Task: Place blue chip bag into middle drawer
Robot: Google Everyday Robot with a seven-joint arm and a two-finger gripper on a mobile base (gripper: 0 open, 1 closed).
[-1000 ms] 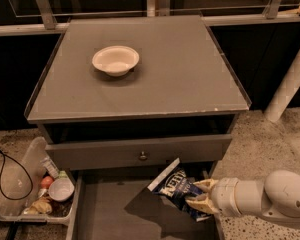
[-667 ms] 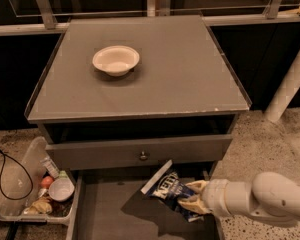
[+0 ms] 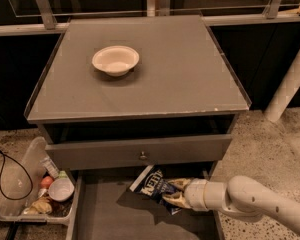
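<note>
Item: gripper (image 3: 174, 192), two tan fingers on a white arm (image 3: 255, 204) that enters from the lower right; position, low over the right half of the open middle drawer (image 3: 102, 216). State: the fingers (image 3: 179, 184) are pinched on the right end of the blue chip bag (image 3: 151, 185), one above it and one below. Blue chip bag: reaches left and slightly up from the claw and is tilted, its pale sealed end pointing at the drawer front above. It sits inside the drawer's outline with a dark shadow on the grey floor below it; whether it touches the floor cannot be told. Middle drawer: pulled out, its floor spreading left of and beneath the claw. Upper drawer front (image 3: 100, 154): directly above the claw, with its small knob (image 3: 143, 156) up and to the left. Cabinet top (image 3: 190, 79): further above. Cream bowl (image 3: 115, 60): on that top, well up and left of the claw. Clear plastic bin (image 3: 20, 176) of mixed small items: far left of the claw, on the floor beside the drawer. Black cable (image 3: 1, 156): left of the bin. White post (image 3: 287, 86): up and right of the claw.
</note>
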